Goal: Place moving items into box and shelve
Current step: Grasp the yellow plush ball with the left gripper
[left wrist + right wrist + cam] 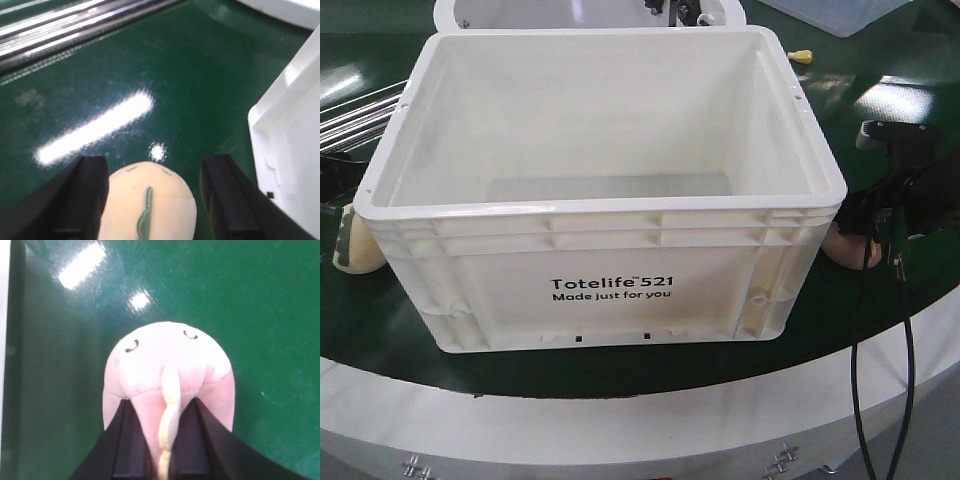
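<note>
The white box (pixel 610 280) stands mid-frame in the front view, on the green table (pixel 380 330). L gripper (pixel 155 172) has its fingers spread above the green-ridge item (pixel 150 210), bottom centre of the L wrist view, near the box corner. R gripper (pixel 164 412) is pinching the yellow-ridge item (pixel 167 360) by its ridge, bottom centre of the R wrist view.

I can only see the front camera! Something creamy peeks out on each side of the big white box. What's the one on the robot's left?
Observer: A cream dumpling with a green ridge, lying below the left pincer's open fingers.
Operator: And the other one?
Observer: A pinkish dumpling with a yellow ridge; the right pincer is closed on that ridge.
Operator: Does it have a face?
Observer: Yes, two little stitched eyes.
</note>
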You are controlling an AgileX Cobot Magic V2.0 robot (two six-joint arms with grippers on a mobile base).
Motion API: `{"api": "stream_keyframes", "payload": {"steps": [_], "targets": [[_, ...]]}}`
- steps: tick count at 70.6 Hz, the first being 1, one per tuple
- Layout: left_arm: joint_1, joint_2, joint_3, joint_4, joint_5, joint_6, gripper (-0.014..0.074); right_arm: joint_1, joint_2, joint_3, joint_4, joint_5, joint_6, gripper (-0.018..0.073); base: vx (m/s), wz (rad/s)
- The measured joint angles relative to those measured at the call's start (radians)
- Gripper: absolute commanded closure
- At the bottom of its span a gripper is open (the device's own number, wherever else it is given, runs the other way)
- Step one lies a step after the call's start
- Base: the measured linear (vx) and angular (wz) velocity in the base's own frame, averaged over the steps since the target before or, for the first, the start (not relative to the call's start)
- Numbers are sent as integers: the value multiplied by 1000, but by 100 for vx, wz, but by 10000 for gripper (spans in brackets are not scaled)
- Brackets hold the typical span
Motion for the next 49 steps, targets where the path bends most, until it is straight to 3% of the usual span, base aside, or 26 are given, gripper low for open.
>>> {"api": "stream_keyframes", "payload": {"steps": [39, 49], "targets": [[0, 176, -8, 0, -30, 0, 85, 0, 0, 0, 0, 10, 0, 575, 0, 0], [0, 209, -10, 0, -44, 1, 192, 0, 0, 0, 0, 12, 0, 575, 0, 0]]}}
